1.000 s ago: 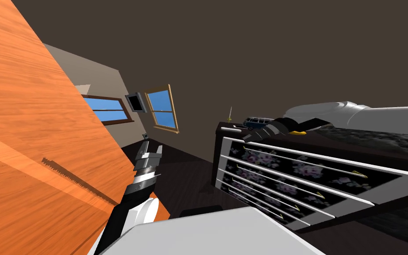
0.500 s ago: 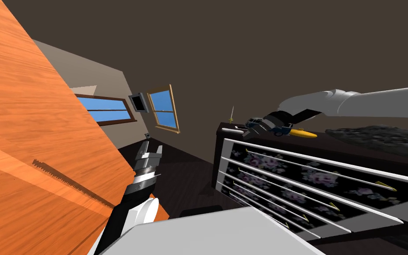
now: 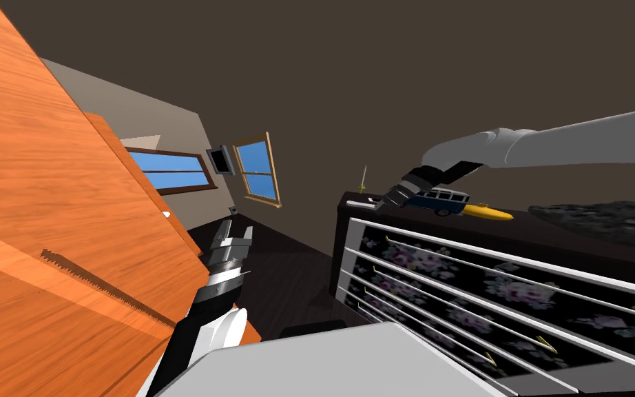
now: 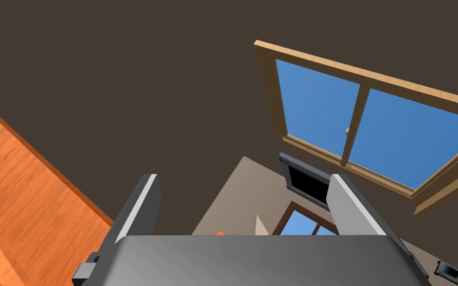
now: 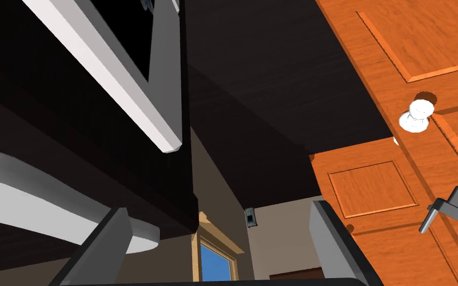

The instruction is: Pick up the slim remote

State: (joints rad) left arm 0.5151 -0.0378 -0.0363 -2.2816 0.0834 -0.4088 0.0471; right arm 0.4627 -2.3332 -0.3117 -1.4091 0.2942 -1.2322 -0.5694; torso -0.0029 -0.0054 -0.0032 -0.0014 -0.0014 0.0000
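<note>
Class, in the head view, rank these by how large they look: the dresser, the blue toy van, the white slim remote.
1. dresser, also nearest the camera.
2. blue toy van.
3. white slim remote, a thin sliver on the dresser top.

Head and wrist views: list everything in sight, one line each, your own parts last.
slim white remote: one, white, dresser top's end.
dark dresser with floral drawers: one, dark, to my right.
blue toy van: one, blue, dresser top.
yellow pointed thing: one, yellow, beside van.
thin upright stick: one, yellowish, beside remote.
orange wooden doors: two, orange, to my left.
wooden windows: two, blue panes, far wall.
left gripper: one, grey, fingers open, by doors.
right gripper: one, grey, fingers open, at remote.
</note>
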